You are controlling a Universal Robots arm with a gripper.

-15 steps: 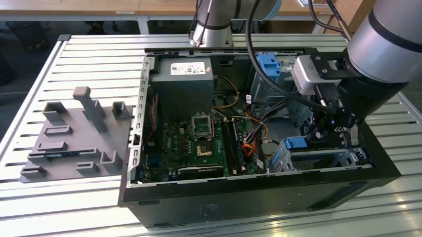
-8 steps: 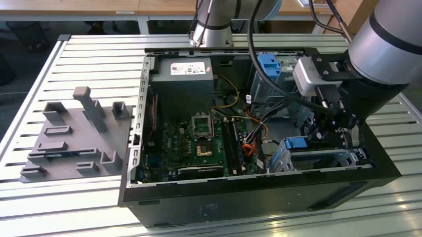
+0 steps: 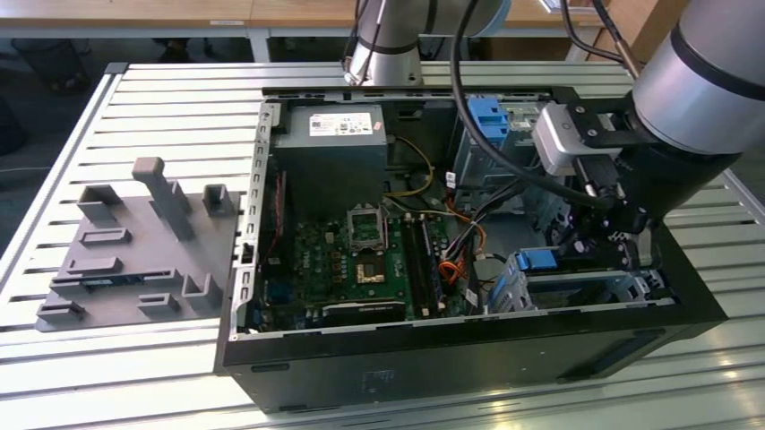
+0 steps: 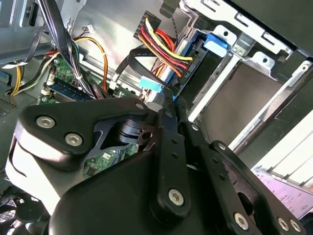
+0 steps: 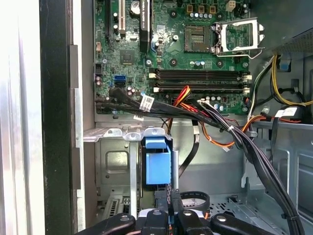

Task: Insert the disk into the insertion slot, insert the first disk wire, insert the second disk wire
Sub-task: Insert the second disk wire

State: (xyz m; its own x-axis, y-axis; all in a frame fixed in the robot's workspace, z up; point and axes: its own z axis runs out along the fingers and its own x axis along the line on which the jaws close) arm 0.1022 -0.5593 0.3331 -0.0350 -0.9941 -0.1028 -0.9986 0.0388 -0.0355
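Disk (image 5: 157,160) sits in the slot (image 5: 115,161), a low silver sheet-metal cage w/ punched holes and folded rim. Only the disk's glossy bright-blue plastic carrier end shows, boxy w/ a rounded tab. In the exterior view the disk lies flat at the case's (image 3: 478,376) front corner, long axis running exterior view's left-right, blue end facing left toward the green circuit board (image 3: 358,260).

Gripper (image 5: 170,215) is matte black, w/ bolted link arms and narrow straight fingers. It hangs just off the blue end, close but not touching the carrier. The jaws are pinched nearly together and seem clamped on a small light-blue plug (image 4: 150,84) w/ a flat black cable. A red/yellow/black wire bundle (image 4: 161,41) w/ a black block connector lies just beside it. Grey plastic fixture (image 3: 132,242) sits on the ribbed metal table (image 3: 143,98), well apart.
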